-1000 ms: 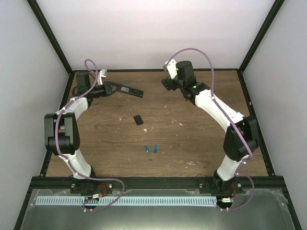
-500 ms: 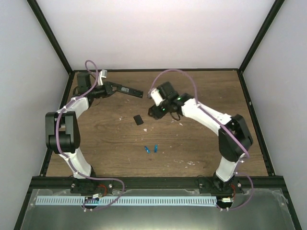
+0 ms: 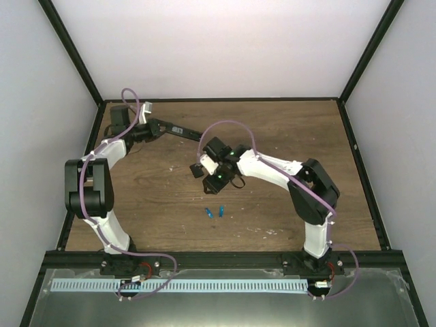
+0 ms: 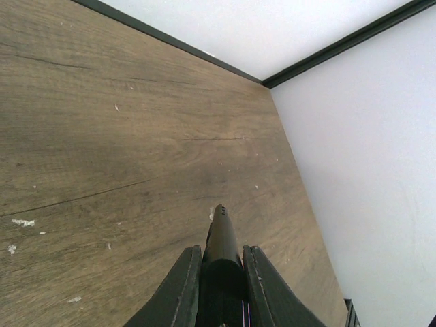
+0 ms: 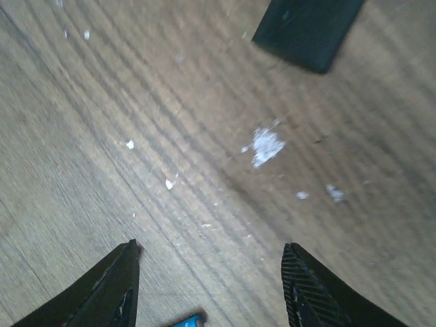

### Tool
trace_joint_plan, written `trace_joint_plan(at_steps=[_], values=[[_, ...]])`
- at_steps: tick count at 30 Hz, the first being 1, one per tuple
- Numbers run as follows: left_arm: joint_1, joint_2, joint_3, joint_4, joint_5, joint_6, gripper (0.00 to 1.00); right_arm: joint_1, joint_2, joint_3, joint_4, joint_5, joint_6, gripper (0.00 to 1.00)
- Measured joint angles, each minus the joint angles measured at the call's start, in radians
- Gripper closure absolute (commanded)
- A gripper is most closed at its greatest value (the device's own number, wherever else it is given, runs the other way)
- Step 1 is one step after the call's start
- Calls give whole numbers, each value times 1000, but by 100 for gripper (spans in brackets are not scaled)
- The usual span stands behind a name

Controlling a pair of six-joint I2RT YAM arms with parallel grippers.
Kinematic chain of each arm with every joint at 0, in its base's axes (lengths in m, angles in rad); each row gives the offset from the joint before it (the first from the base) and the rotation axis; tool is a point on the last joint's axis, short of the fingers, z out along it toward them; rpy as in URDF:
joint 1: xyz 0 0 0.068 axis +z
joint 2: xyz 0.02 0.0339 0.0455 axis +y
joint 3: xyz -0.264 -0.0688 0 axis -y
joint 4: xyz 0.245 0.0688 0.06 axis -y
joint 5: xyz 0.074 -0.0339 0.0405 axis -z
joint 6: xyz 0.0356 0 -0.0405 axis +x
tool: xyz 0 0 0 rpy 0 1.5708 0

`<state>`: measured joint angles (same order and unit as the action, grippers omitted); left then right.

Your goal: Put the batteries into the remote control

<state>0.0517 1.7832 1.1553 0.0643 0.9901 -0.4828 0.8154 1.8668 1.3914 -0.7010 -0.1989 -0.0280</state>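
The left claw (image 4: 221,257) is clamped on the black remote control (image 3: 182,131), upper left. The right claw (image 5: 211,248) is apart, mid-frame. Two blue batteries (image 3: 209,213) lie just below it on the desk (image 3: 286,204).

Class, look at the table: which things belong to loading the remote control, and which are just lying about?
For the job: remote control, held in the left gripper; two batteries; small black cover.
Lying about: pale crumbs.

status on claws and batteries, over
Left claw shut on remote. Right claw open, empty, hovering just beyond the batteries. Both loose on table. Black cover nearby, not blocking.
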Motion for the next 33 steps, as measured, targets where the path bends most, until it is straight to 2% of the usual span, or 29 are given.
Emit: trace_joint_plan(at_steps=[11, 22, 33], values=[[0, -24, -68, -13, -28, 0, 100, 57, 32, 2, -55, 32, -17, 67], [-37, -171, -119, -86, -100, 3, 100, 235, -26, -38, -82, 66, 83, 70], [-75, -234, -225, -104, -166, -11, 100, 238, -44, -115, -80, 118, 202, 73]])
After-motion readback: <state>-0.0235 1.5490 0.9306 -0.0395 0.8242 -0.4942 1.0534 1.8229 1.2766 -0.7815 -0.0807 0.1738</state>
